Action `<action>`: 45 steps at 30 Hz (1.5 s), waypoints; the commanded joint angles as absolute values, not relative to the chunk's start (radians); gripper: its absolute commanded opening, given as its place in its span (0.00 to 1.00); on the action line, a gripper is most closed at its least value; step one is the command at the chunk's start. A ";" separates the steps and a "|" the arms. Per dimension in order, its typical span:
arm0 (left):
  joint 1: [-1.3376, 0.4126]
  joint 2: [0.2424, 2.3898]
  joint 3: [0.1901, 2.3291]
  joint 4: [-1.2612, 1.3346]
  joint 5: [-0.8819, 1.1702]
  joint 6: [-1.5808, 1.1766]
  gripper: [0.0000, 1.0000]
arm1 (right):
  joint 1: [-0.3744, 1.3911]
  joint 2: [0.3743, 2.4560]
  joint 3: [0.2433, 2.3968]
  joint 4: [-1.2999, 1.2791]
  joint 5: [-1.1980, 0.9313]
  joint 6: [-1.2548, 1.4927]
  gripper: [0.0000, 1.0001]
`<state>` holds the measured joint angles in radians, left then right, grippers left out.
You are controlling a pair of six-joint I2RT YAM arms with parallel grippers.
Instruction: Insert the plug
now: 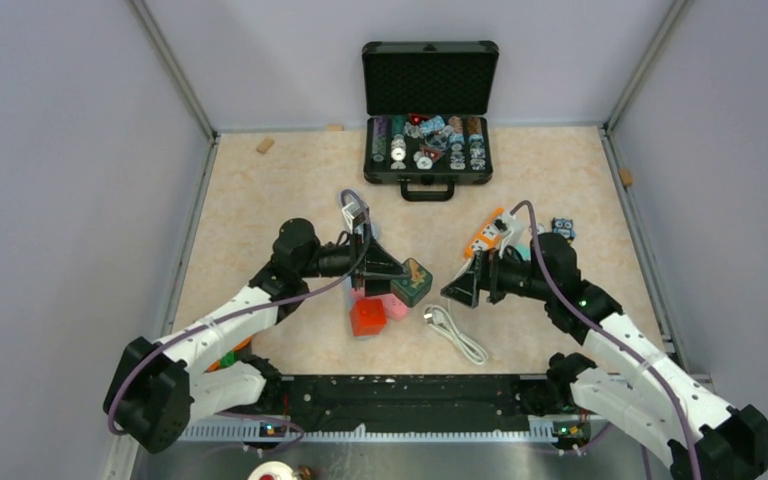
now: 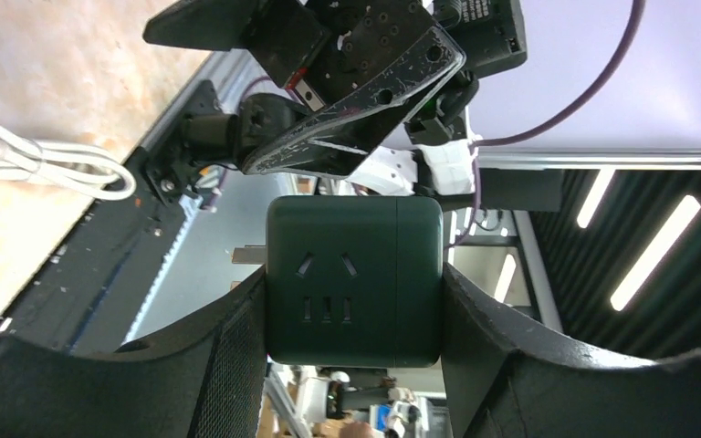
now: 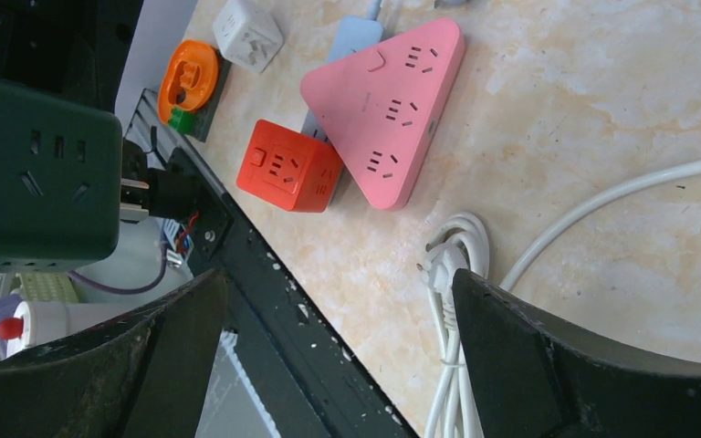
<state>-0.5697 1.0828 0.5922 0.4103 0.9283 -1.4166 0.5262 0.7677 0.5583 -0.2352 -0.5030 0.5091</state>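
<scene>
My left gripper [image 2: 354, 319] is shut on a dark green socket cube [image 2: 354, 278], its two fingers pressed on the cube's sides. The cube's socket face points at the camera and metal prongs stick out on its left. From above, the cube [image 1: 412, 281] hangs over the middle of the table at the tip of the left gripper [image 1: 400, 270]. The white plug [image 3: 440, 263] lies on the table on its coiled white cable [image 1: 457, 337]. My right gripper [image 3: 340, 283] stands open and empty above the middle of the table, with the plug beside its right finger. From above, the right gripper [image 1: 465, 285] faces the cube.
A red socket cube [image 3: 287, 166] and a pink triangular power strip [image 3: 388, 100] lie under the left gripper. An orange object [image 3: 192, 78] and a white cube [image 3: 248, 32] sit further left. An open black case [image 1: 428, 110] stands at the back, and an orange-and-white strip [image 1: 490, 232] lies behind the right arm.
</scene>
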 commanded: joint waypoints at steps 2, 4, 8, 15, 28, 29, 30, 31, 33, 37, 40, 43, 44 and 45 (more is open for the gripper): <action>-0.559 1.106 0.587 0.652 1.005 -1.557 0.38 | 0.538 0.719 0.612 -0.258 -0.516 0.506 0.91; -0.559 1.109 0.586 0.637 1.009 -1.538 0.37 | 0.538 0.712 0.617 -0.268 -0.524 0.495 0.91; -0.557 1.102 0.596 0.529 1.006 -1.453 0.36 | 0.538 0.707 0.628 -0.273 -0.557 0.462 0.91; -0.558 1.067 0.768 -0.132 0.881 -0.919 0.37 | 0.554 0.759 0.680 -0.272 -0.691 0.344 0.91; -0.554 1.099 0.939 -0.720 0.654 -0.376 0.40 | 0.675 0.908 0.649 0.020 -0.691 0.147 0.96; -0.554 1.102 0.940 -0.735 0.651 -0.355 0.39 | 0.676 0.909 0.635 0.054 -0.700 0.118 0.96; -0.553 1.105 0.939 -0.743 0.657 -0.334 0.38 | 0.675 0.908 0.623 0.090 -0.727 0.081 0.96; -0.551 1.107 0.938 -0.748 0.671 -0.313 0.36 | 0.675 0.907 0.611 0.138 -0.766 0.033 0.96; -0.548 1.109 0.918 -0.735 0.718 -0.258 0.30 | 0.676 0.905 0.588 0.208 -0.810 -0.055 0.98; -0.544 1.118 0.855 -0.665 0.837 -0.223 0.27 | 0.688 0.905 0.575 0.250 -0.844 -0.234 0.99; -0.542 1.136 0.834 -0.648 0.906 -0.209 0.25 | 0.729 0.901 0.583 0.209 -0.847 -0.426 0.99; -0.542 1.141 0.836 -0.645 0.927 -0.201 0.25 | 0.812 0.893 0.575 0.154 -0.798 -0.628 0.99; -0.542 1.135 0.838 -0.645 0.923 -0.200 0.25 | 0.846 0.894 0.567 0.151 -0.753 -0.686 0.99; -0.542 1.129 0.835 -0.645 0.918 -0.198 0.25 | 0.892 0.897 0.559 0.156 -0.706 -0.729 0.99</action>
<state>-0.5476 1.1461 0.8352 -0.6983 0.8421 -0.2432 0.7738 0.9123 0.5755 0.1413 -0.7822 -0.4084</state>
